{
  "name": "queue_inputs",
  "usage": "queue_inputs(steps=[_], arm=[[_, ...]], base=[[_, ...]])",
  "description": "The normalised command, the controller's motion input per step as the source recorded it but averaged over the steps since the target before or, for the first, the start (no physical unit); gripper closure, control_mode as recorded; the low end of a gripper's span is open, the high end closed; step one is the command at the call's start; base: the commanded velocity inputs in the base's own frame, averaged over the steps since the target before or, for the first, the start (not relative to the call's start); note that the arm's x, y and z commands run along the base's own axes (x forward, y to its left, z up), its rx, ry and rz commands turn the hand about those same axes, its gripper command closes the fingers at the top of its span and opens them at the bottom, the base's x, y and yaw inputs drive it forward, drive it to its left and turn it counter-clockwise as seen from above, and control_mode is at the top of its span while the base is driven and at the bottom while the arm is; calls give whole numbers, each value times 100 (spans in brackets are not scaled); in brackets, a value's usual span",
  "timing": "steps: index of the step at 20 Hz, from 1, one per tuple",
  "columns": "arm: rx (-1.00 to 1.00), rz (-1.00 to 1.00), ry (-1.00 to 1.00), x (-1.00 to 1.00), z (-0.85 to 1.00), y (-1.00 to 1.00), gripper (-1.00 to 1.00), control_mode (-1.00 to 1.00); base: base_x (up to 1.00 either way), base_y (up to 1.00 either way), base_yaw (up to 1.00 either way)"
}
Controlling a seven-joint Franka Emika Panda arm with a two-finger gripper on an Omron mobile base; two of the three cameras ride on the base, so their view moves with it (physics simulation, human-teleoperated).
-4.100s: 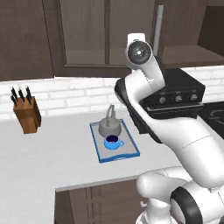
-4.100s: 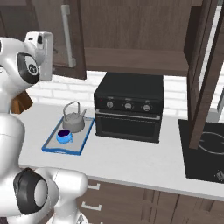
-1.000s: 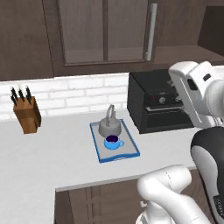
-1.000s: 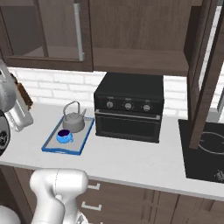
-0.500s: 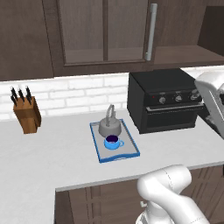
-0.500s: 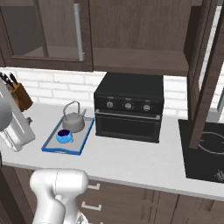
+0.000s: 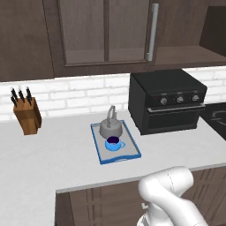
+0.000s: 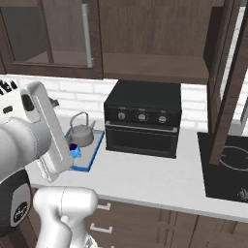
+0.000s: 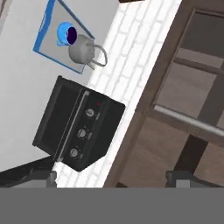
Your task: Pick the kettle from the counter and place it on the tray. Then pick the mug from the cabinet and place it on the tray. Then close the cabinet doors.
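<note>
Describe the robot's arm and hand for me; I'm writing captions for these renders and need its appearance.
The arm is glossy white with rounded, bulbous links and dark joint caps; one dark round cap at the lower left of the right base view carries a small white emblem. No cables show. The hand ends in two small dark grey, blocky finger tips.

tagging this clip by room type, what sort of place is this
A kitchen, rendered rather than real. A light counter runs under dark wooden wall cabinets, with a black oven box and a knife block standing on it, and a cooktop set in to one side.
</note>
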Motion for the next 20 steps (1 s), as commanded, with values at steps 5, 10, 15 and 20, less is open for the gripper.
queue_inputs(steps=[5,10,15,20], arm=[[14,-36,-1,11,0,-76,-100,-100],[17,-33,-4,-21,4,-69,-100,-100],[12,-27,-7,-26,6,-72,-100,-100],[11,-21,-2,-10,7,-74,-100,-100]], base=[[0,0,0],[0,0,0],[0,0,0],[0,0,0]])
